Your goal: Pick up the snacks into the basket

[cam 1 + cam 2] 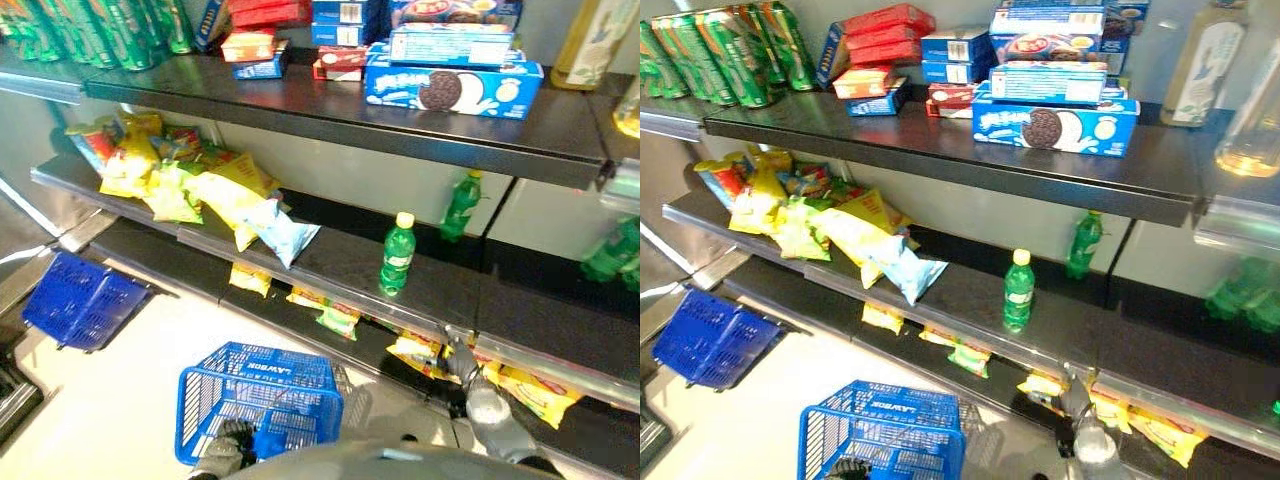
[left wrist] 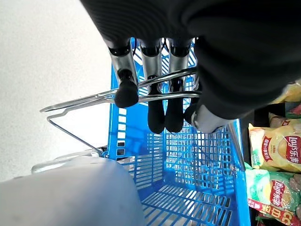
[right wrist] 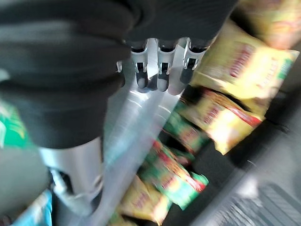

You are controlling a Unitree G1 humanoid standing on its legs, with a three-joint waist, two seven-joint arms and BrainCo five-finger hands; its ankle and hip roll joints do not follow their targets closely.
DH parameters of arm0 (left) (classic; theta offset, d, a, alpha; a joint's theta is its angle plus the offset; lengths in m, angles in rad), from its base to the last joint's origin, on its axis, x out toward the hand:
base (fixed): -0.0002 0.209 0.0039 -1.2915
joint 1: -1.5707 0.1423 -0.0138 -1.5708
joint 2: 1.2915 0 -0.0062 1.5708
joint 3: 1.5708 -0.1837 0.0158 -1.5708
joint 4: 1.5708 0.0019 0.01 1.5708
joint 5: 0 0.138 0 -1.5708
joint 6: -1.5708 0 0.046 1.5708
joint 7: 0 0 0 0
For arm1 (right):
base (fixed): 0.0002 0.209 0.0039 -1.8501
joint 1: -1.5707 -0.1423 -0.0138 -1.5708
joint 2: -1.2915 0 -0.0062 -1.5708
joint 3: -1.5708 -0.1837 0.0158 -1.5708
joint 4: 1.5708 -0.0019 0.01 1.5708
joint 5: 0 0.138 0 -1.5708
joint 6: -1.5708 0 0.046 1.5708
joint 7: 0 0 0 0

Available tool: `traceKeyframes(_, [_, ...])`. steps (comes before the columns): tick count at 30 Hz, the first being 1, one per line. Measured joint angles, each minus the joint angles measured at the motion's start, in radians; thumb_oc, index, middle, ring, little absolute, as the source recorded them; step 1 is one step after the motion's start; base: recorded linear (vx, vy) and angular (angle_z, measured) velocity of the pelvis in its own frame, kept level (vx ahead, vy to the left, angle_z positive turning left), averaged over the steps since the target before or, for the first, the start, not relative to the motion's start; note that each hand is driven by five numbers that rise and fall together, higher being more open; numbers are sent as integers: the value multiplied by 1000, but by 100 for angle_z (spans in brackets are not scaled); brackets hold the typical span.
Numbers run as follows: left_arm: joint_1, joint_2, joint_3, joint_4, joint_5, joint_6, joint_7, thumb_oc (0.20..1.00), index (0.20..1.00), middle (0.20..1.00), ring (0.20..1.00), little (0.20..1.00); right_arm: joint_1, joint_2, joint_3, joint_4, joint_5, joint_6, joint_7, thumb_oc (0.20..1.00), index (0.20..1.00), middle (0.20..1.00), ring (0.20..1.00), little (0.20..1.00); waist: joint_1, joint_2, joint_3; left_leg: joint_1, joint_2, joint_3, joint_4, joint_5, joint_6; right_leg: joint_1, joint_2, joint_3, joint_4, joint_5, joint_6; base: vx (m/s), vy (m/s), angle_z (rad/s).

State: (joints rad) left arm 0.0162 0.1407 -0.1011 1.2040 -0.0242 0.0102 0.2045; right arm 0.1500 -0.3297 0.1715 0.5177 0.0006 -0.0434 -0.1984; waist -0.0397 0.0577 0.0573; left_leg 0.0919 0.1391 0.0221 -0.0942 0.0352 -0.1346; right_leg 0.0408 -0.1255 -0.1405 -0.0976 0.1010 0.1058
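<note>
My left hand (image 2: 155, 94) is shut on the wire handles of the blue basket (image 1: 262, 398), which hangs low over the pale floor and looks empty. Past the basket's rim, yellow and green snack bags (image 2: 275, 153) lie on the bottom shelf. My right hand (image 1: 461, 363) reaches down to that bottom shelf beside a yellow snack bag (image 1: 416, 350), with another yellow bag (image 1: 536, 392) to its right. In the right wrist view its fingers (image 3: 158, 75) are relaxed and hold nothing, just short of yellow bags (image 3: 244, 66) and a green bag (image 3: 175, 175).
More small bags (image 1: 331, 318) lie along the bottom shelf. The middle shelf carries a pile of chip bags (image 1: 200, 185) and several green bottles (image 1: 397, 256). Cookie boxes (image 1: 452, 88) and green cans (image 1: 710, 55) fill the top shelf. A second blue basket (image 1: 80, 300) sits on the floor at left.
</note>
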Motion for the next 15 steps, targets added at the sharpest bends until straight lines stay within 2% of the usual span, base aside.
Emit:
traceKeyframes(3, [-4,4,7,1,-8,-6,-1,200,200,200,200,200,12,-4,-16,50,-2,3,2,1000,1000,1000,1000,1000,-2,-1,7,-1,-3,8,0,-3,1,-9,-2,15,0,6,9,-4,10,-16])
traceKeyframes(6, [-4,2,6,-13,-10,-6,-1,200,200,200,200,200,47,-9,-21,-75,2,-12,18,1000,1000,1000,1000,1000,-23,-2,26,-1,-4,9,0,-3,0,-10,-2,17,0,5,9,0,0,0])
traceKeyframes(15, [-21,-9,-9,-34,72,-3,33,200,200,200,200,200,77,-25,-84,-293,25,-60,20,1000,1000,1000,1000,1000,-26,-1,50,-34,-6,8,4,2,-3,-43,-4,16,0,7,13,-39,1,0])
